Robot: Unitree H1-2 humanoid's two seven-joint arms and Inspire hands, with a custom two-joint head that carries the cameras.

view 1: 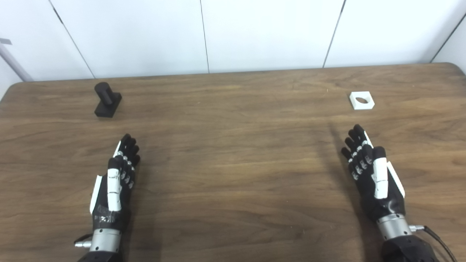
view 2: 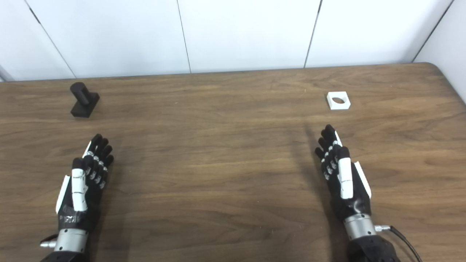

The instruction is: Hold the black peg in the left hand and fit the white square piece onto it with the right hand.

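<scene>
No legible text, label, number or sign anywhere.

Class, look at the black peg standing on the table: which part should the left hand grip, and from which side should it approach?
Probably the square base of the black peg, approached from the near side by the open left hand. The round post stands upright, so gripping low leaves it free for the white square piece.

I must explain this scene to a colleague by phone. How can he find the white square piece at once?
Look at the far right part of the wooden table, beyond the right hand. The white square piece lies flat there, alone. It is small and has a round hole; the black peg stands far left.
</scene>
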